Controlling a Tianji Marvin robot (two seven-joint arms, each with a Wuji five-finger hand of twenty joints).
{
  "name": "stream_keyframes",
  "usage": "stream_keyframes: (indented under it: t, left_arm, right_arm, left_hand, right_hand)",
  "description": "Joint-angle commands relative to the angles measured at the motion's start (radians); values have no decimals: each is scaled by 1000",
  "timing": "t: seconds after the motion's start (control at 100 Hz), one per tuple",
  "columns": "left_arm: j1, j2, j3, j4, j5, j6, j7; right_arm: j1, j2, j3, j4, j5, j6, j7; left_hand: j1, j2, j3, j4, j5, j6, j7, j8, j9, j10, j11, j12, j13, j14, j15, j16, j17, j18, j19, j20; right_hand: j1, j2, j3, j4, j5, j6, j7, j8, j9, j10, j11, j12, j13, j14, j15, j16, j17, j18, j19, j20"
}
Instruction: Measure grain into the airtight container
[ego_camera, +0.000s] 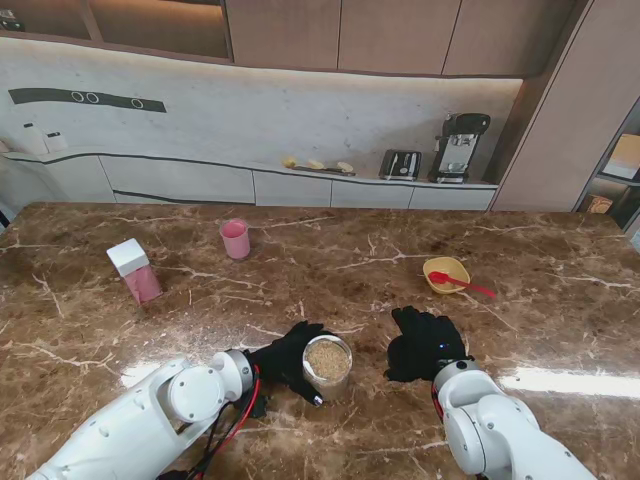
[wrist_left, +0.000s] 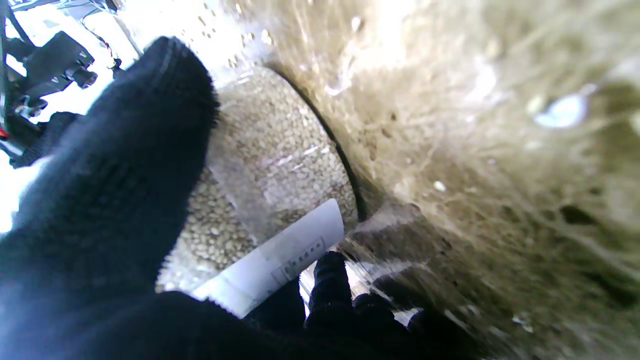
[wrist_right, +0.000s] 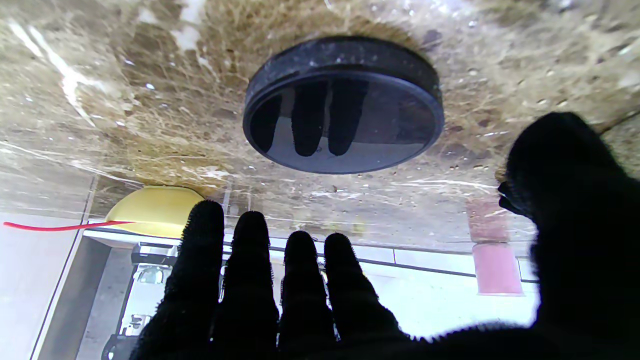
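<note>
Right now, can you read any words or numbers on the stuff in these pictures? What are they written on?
No text here can be read.
White label on the grain jar held by the left hand: small dark print, too blurred to read.
Pink box, pink cup, yellow bowl, black lid: no writing visible.
Counter appliances: too small to tell.

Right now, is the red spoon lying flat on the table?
No, the red spoon rests in the yellow bowl, its handle sticking out over the rim.

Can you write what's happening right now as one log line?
left hand: holding grain jar | right hand: open over black lid | jar: uncovered
</note>
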Motion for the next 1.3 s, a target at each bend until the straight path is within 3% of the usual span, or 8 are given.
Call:
stream_keyframes:
  t: [0.0,0.24,0.5,0.59,1.06,1.29]
  left_arm:
    - [30,22,15,52,8,14,-33]
    - [33,24,6,51,20,-1,-31]
    - [33,24,5,56,29,-12,-21]
    - [37,24,-2,53,32,-17,-18]
    - [80,33,-81,5,56,-59,-3]
    - [116,49,-157,-40,119,-72,-7]
  right_arm:
    - [0,-4,-2,12,9,0,4]
    - [12,-7,-8,27,25,-10,-22]
    - [18,-8,-10,34,32,-24,-46]
    - [20,-9,-10,35,32,-30,-52]
    - [19,-10,-7,29,36,-40,-66]
    - [15,-11,3,24,28,-47,-74]
  left_hand:
    - [-35,117,65,23,-33,-104,-47,-41,-7,16,-25,-15,53,242,122,25,137,450,255,13]
    - [-83,77,15,5,-122,-91,-123,-87,-22,11,-56,-12,53,238,121,10,138,448,252,2]
    - [-114,66,3,-4,-202,-71,-150,-74,-38,6,-81,-7,52,232,118,1,138,445,253,-1]
    - [-123,64,-2,-7,-216,-63,-220,-54,-41,5,-103,3,53,230,117,-11,139,445,253,-5]
    - [-162,56,-2,-16,-207,-53,-293,-82,-48,5,-119,15,54,229,118,-17,138,445,260,0]
    - [-162,64,-1,-16,-203,-48,-281,-85,-42,8,-112,18,54,234,125,-7,138,446,264,4]
  right_hand:
    - [-39,-3,10,27,-25,24,-14,-12,-10,18,-1,-12,-37,-19,5,-7,-18,-15,-18,-8]
    - [-41,0,7,27,-20,23,-9,-9,-6,17,2,-12,-37,-19,7,-7,-18,-12,-19,-4]
    - [-40,-1,9,28,-21,23,-8,-9,-5,18,1,-13,-39,-19,7,-8,-20,-12,-22,-2]
    - [-41,-1,9,28,-20,22,-7,-8,-4,18,1,-13,-39,-18,6,-8,-20,-11,-23,-2]
    - [-39,4,6,29,-17,23,-6,-9,1,17,0,-13,-42,-17,5,-9,-23,-11,-27,2]
    - [-41,13,7,30,-17,22,-7,-10,1,17,-2,-14,-39,-19,6,-9,-23,-7,-28,3]
